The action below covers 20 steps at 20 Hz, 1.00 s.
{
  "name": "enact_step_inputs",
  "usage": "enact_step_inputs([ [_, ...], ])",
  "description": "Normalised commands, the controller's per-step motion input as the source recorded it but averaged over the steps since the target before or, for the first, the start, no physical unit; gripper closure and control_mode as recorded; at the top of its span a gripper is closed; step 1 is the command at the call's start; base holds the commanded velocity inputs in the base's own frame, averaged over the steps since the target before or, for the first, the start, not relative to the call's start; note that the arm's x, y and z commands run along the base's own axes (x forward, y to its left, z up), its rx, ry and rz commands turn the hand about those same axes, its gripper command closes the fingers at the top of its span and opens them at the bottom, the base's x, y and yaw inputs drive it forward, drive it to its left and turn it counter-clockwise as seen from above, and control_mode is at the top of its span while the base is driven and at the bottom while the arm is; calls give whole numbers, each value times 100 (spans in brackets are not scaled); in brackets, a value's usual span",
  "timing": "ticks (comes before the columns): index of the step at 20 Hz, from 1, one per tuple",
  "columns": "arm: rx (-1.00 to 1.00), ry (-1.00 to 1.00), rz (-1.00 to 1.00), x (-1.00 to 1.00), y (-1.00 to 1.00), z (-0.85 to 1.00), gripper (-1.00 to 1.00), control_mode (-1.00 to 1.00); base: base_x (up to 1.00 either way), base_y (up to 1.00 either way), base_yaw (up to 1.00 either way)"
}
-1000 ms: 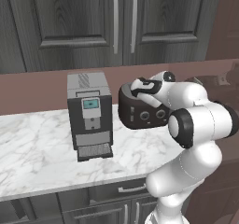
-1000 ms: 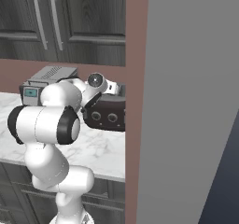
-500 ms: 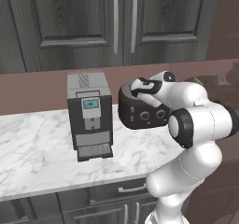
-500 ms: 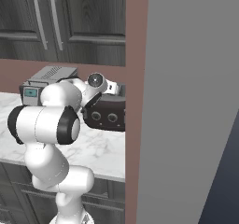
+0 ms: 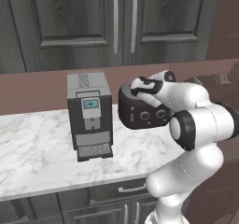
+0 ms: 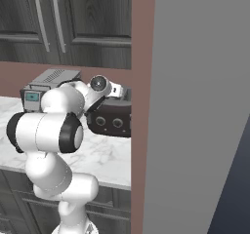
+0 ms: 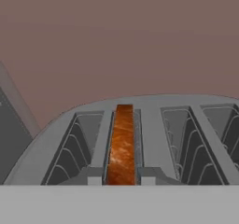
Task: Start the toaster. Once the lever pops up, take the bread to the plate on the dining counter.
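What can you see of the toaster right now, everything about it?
The toaster is dark brown-black, rounded and glossy, with two round knobs on its front. It stands upright on the marble worktop, against the reddish back wall, right of the grey coffee machine and apart from it. The hand view shows a grey top with wire-guided slots; the bread stands on edge in one. The robot's hand hangs over its top; contact cannot be told.

Even, diffuse light fills every view, with no visible lamp and no glare; the marble worktop (image 5: pixel 42 148) stays pale and clean while the dark cabinets (image 5: pixel 84 22) read dim. Soft shadow lies under the coffee machine (image 5: pixel 89 115). The hand view looks soft and low in detail, the bread (image 7: pixel 122 146) edge slightly smeared.
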Motion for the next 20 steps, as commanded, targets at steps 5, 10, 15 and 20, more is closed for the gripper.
enact_step_inputs([
  [5,0,-20,0,-17,0,25,100,-100,0,0,0],
  [10,0,-15,0,-14,0,30,100,-100,0,0,0],
  [15,0,-14,0,-10,0,40,100,-100,0,0,0],
  [20,0,-10,0,-27,0,28,100,-100,0,0,0],
])
